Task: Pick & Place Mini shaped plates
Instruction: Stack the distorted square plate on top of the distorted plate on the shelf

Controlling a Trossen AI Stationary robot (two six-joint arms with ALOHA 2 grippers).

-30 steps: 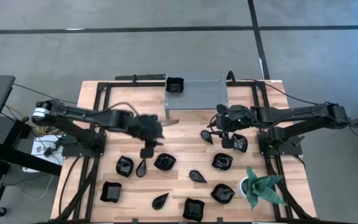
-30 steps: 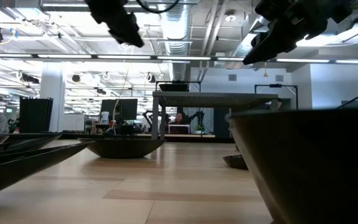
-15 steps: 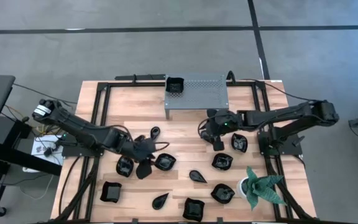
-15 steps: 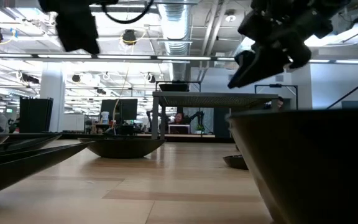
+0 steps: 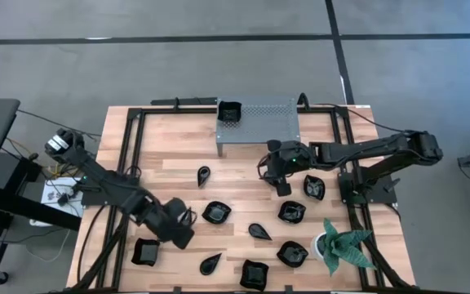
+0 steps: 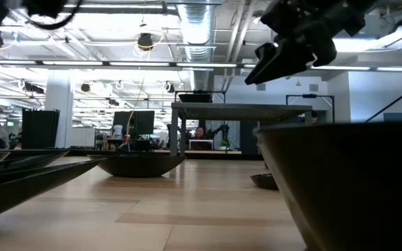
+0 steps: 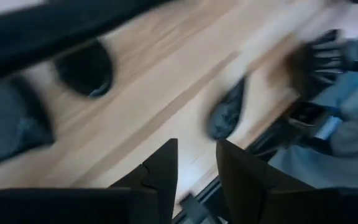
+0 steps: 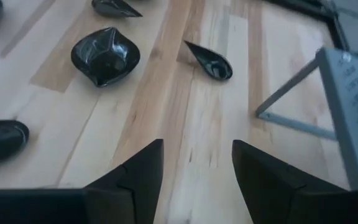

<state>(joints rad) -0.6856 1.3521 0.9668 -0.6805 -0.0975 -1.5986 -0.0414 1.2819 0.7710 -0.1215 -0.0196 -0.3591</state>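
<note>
**Operator:** What surrounds the grey shelf [image 5: 257, 119] right now?

**Observer:** Take the shelf as your anchor. Nearest, one square black plate [image 5: 230, 111] sits on its left corner. Just in front of the shelf, your right gripper [image 5: 279, 174] hangs above the wood with its fingers spread and nothing between them. A teardrop plate [image 5: 203, 175] lies near the shelf's left leg. Farther out, you have the mini shaped plates [image 5: 216, 213] scattered over the front half of the table [image 5: 243, 184], with the green spiky plant [image 5: 343, 245] standing among those on the right. Farthest from the shelf, your left gripper [image 5: 179, 234] is low over the front-left plates; its fingers stand a little apart and empty.

**Operator:** And the surface, the room?

**Observer:** You're on pale wood planks inside a black frame. Beyond the shelf the low view shows an open workspace with ceiling ducts and monitors.

**Operator:** The plates themselves?

**Observer:** Glossy black: squares, teardrops, leaves, wavy rounds.
</note>
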